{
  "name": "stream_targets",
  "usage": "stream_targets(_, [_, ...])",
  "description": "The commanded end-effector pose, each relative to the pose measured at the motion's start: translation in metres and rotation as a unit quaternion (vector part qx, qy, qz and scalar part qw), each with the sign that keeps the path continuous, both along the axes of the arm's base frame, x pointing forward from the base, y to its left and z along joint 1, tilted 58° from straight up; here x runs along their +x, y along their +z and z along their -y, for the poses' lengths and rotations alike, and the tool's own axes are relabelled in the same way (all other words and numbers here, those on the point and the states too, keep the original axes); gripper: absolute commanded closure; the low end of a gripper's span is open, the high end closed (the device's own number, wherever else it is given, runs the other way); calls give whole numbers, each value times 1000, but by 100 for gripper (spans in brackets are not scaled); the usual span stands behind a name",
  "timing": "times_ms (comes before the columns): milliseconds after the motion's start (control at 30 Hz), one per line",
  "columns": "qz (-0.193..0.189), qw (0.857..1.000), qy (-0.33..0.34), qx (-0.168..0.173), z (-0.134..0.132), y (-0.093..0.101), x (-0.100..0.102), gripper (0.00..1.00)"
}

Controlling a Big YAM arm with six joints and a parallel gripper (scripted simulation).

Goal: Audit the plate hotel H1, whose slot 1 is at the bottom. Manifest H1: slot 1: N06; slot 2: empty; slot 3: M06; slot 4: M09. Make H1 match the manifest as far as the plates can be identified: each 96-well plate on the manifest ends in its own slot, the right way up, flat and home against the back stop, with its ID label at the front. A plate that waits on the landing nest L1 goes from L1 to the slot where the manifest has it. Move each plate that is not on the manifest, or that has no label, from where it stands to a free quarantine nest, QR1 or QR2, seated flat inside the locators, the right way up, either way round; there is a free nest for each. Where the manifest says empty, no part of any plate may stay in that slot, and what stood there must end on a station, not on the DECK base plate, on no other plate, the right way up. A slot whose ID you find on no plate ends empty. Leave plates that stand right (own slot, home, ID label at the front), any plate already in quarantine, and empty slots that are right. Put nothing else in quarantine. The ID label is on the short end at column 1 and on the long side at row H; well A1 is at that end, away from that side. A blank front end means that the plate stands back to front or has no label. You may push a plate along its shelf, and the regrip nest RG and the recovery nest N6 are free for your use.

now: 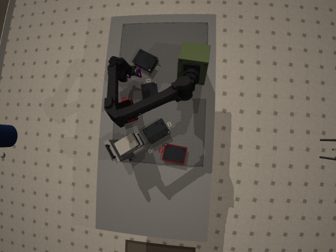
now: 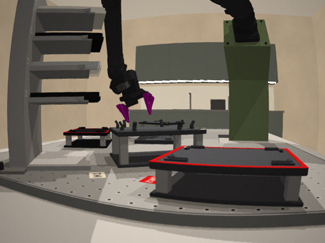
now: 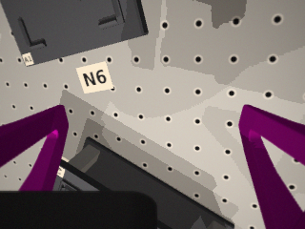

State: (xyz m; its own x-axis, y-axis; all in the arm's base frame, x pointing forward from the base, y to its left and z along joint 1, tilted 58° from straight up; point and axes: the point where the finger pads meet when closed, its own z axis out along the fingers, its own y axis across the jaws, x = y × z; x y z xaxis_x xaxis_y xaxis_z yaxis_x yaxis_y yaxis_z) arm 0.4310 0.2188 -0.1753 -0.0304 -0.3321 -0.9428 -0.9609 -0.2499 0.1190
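Open claw far from hotel

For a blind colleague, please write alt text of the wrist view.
Two purple fingers of the open, empty gripper hang over a perforated deck plate. Between them lies a label reading N6, with a dark nest above it and another dark station below.

floor: beige tiles, dark square dots | green pedestal block on perforated deck | blue cylinder at left edge, small white ball just below it | grey wall cabinets, lit strip beneath | counter at back wall
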Motion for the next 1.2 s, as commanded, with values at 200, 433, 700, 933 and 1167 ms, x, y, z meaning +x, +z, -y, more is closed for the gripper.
stream_targets(200, [2,1000,-3,0,3,2,2,0])
stream_targets(433, [2,1000,-3,0,3,2,2,0])
stream_targets(700, [-41,997,-53,-26,24,22,9,100])
stream_targets(933, [-107,989,-89,-56,31,40,-3,100])
stream_targets(1167, [-159,976,-128,-77,43,52,-9,100])
